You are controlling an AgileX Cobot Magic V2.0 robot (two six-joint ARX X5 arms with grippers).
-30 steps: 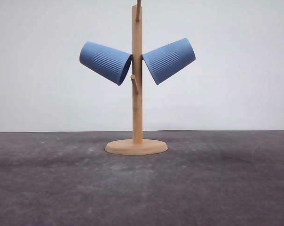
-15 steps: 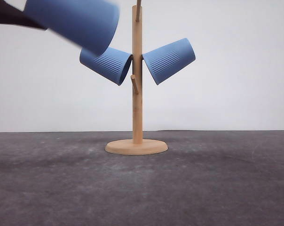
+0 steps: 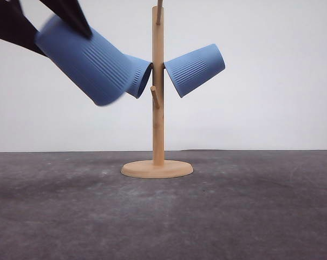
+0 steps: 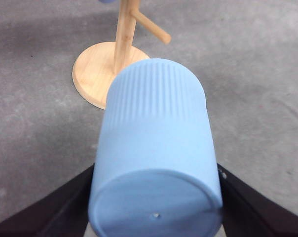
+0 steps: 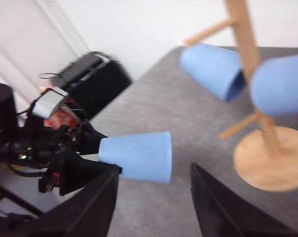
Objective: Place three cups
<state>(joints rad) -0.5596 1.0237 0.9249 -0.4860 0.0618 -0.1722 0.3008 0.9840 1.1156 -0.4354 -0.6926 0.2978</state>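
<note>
Gripping third cup (image 3: 87, 65) tilted mouth-down, left pincer (image 4: 156, 197) near stand (image 3: 158, 108), up high

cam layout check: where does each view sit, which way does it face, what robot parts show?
Front: low, faces forward at the wooden stand; left gripper holds the third cup.
Left wrist: on the left arm, looks along that cup toward the stand's base.
Right wrist: looks across at the left gripper; own dark fingers show.
All three share cup and stand.

No words, labels, brand marks or numbers can be read on anything in these views.
</note>
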